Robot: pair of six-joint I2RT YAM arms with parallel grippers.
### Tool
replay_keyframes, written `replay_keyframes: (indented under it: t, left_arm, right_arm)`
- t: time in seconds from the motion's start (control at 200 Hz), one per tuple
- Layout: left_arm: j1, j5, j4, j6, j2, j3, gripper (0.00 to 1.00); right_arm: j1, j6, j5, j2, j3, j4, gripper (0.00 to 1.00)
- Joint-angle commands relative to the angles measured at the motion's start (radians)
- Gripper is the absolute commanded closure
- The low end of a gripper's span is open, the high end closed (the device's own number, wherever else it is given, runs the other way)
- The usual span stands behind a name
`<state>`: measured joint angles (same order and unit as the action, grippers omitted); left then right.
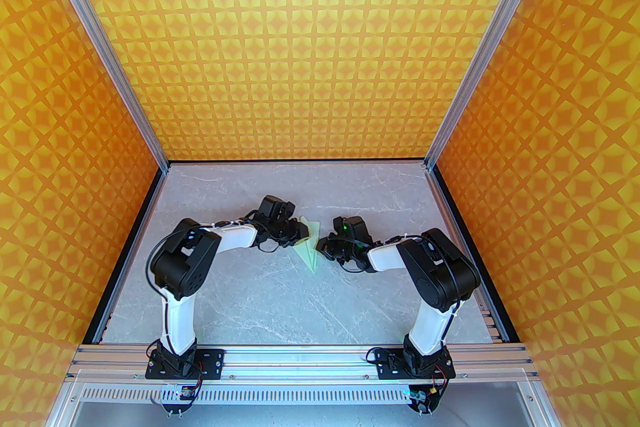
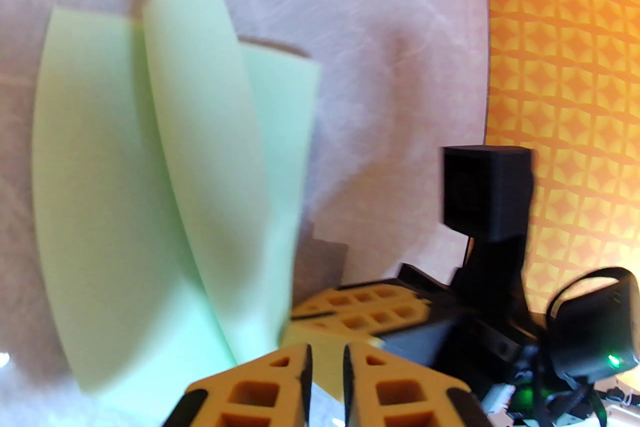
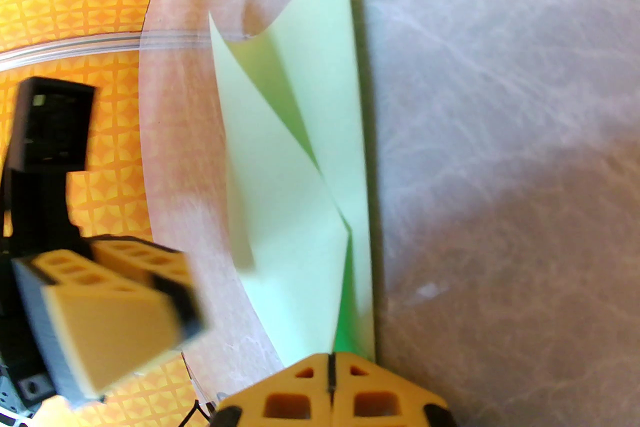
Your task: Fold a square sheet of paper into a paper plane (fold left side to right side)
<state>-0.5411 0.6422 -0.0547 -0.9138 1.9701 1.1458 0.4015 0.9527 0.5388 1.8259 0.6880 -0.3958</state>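
From the overhead camera I saw the plane (image 1: 309,245) about midway across the desk (image 1: 250,300), roughly halfway between the far and near edges. It was a slim, pale green dart with its point aimed at the near edge. Both arms were bent inward, so the two grippers met at it from either side.

The left gripper (image 1: 299,232) was at the plane's wide end, on the side toward the left edge. In its wrist view its fingers (image 2: 280,370) stood nearly together with a thin slit between them. The plane (image 2: 150,164) fanned out up and to the left as three blurred flaps. I could not tell whether any paper sat in that slit. The right gripper (image 2: 360,310) showed just beyond, its fingers lying close to the paper's edge.

The right gripper (image 1: 323,248) touched the plane's side facing the right edge. In its own wrist view that gripper (image 3: 330,367) was pressed together with no gap. The plane (image 3: 300,215) narrowed straight down into the tips, so it looked pinched there. The paper stood up off the desk with its creased layers parted, and one loose flap curled toward the left gripper (image 3: 120,295), which was close beside the paper. The plane threw a thin shadow on the marbled grey surface along its right side.
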Motion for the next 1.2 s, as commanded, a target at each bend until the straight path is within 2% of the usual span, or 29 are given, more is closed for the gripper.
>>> replay_keyframes:
  t: [0.0, 0.26, 0.51, 1.195]
  left_arm:
    - [0.002, -0.022, 0.055, 0.048, -0.024, -0.034, 0.8]
    - [0.003, -0.054, 0.094, 0.076, -0.003, -0.079, 0.82]
    - [0.001, -0.112, 0.206, 0.119, 0.031, -0.042, 0.85]
    - [-0.005, -0.119, 0.244, 0.138, 0.057, -0.013, 0.86]
  right_arm:
    - [-0.007, -0.036, -0.013, -0.015, 0.016, 0.045, 1.0]
    - [-0.009, -0.061, -0.016, -0.02, 0.035, 0.083, 1.0]
    - [-0.01, -0.077, -0.016, -0.02, 0.049, 0.106, 1.0]
    - [-0.018, -0.111, -0.019, -0.014, 0.086, 0.157, 1.0]
